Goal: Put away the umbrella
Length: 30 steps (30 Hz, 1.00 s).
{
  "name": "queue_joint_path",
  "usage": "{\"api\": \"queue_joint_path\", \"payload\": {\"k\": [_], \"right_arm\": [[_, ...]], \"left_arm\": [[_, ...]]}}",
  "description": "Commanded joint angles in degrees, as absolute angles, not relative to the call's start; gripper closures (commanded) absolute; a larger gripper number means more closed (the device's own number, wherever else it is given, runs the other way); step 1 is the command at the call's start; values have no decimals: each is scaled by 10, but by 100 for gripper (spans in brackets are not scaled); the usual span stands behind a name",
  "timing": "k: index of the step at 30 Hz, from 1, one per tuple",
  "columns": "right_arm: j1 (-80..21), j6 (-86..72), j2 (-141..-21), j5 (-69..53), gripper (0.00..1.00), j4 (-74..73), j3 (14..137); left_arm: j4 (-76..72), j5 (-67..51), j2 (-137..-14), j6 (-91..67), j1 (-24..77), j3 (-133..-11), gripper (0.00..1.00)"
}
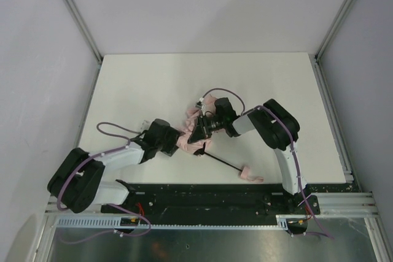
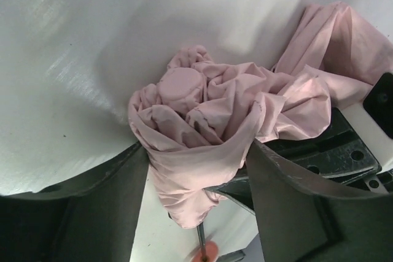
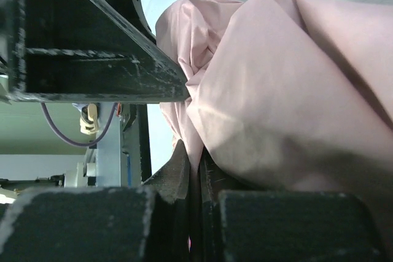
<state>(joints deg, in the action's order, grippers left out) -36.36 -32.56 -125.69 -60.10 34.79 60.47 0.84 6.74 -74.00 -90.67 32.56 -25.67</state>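
The umbrella (image 1: 195, 121) lies crumpled mid-table, its pale pink fabric bunched up. Its thin black shaft (image 1: 222, 161) runs to the near right and ends in the small pink handle (image 1: 250, 174). My left gripper (image 1: 178, 140) is closing around the bunched canopy (image 2: 196, 127). Its fingers (image 2: 98, 207) press both sides of the bundle, and the shaft (image 2: 201, 235) sticks out below. My right gripper (image 1: 200, 131) is shut on a thin fold of the pink fabric (image 3: 288, 102). The fold is pinched between the right gripper (image 3: 199, 159) jaws.
The white table (image 1: 141, 84) is boxed in by grey walls and aluminium posts (image 1: 73, 13). A black rail (image 1: 202, 196) runs along the near edge by the arm bases. The left gripper's black finger (image 3: 92, 47) sits close above the right jaws.
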Motion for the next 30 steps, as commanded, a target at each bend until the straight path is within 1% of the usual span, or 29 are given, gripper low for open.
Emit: {"api": "queue_joint_path", "payload": {"k": [1, 3, 5, 7, 8, 9, 11, 14, 15, 16, 17, 19, 21, 22, 23, 26, 30], "right_arm": [[-361, -283, -1310, -549, 100, 192, 581], [-363, -278, -1305, -551, 100, 187, 583], [-368, -270, -1299, -552, 100, 180, 586], [-373, -254, -1291, -543, 100, 158, 592], [-376, -244, -1286, -536, 100, 142, 597], [-379, -235, -1280, -528, 100, 126, 602], [-382, -220, -1261, -504, 99, 97, 610], [-388, -185, -1209, -450, 97, 33, 629], [-392, -173, -1188, -431, 94, 7, 637], [-395, -161, -1168, -409, 89, -17, 646], [-399, -150, -1150, -385, 82, -39, 656], [-410, -124, -1108, -330, 66, -81, 674], [-430, -93, -1067, -260, 47, -106, 680], [-444, -75, -1052, -210, 39, -113, 681], [-459, -56, -1039, -165, 35, -118, 682], [-511, -13, -1019, -42, 27, -112, 680], [-567, 46, -1037, 87, 23, -78, 674]], "left_arm": [[21, 127, -780, -906, 335, -260, 38], [21, 136, -788, -898, 336, -258, 47], [20, 147, -789, -883, 336, -258, 59], [17, 154, -790, -858, 336, -261, 82], [17, 154, -790, -847, 337, -264, 89], [17, 154, -789, -839, 336, -265, 93], [17, 155, -785, -829, 337, -265, 98], [17, 153, -779, -827, 337, -263, 100], [17, 150, -778, -831, 336, -261, 100], [17, 146, -777, -836, 336, -260, 100], [18, 141, -777, -842, 337, -259, 100], [18, 132, -779, -850, 337, -257, 100], [18, 126, -780, -857, 337, -257, 100], [18, 123, -781, -858, 336, -257, 100], [17, 122, -781, -859, 336, -258, 100], [17, 117, -780, -861, 337, -261, 100], [18, 115, -776, -864, 337, -264, 100]]}}
